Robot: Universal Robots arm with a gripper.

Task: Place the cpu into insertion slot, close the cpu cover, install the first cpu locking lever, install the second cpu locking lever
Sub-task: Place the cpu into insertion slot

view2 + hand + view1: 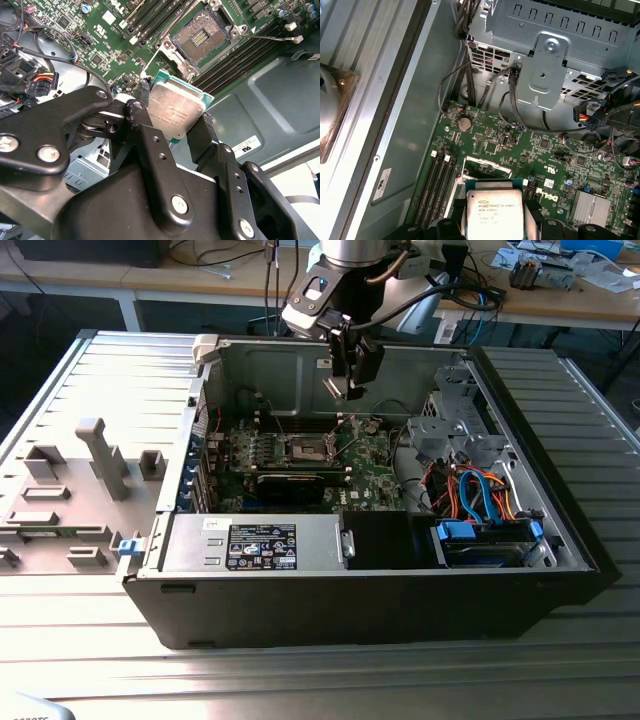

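My gripper (352, 382) hangs inside the open computer case, above the green motherboard (370, 465). It is shut on the cpu (175, 110), a flat silvery square with a green-tan edge, held by two opposite sides between the black fingers (142, 107). The cpu (494, 212) also shows in the first wrist view. The insertion slot (200, 34) lies uncovered, its dark pin field inside a silver rim, a short way below and beyond the cpu. The cpu cover (175, 62) appears hinged up at the slot's near edge. A thin locking lever (272, 37) sticks out beside the slot.
Long memory slots (440, 182) run beside the socket. Black cables (515, 105) and a grey drive cage (450, 425) crowd the exterior view's right. A power supply (260, 543) sits along the case front. A flat board with grey holders lies on the exterior view's left.
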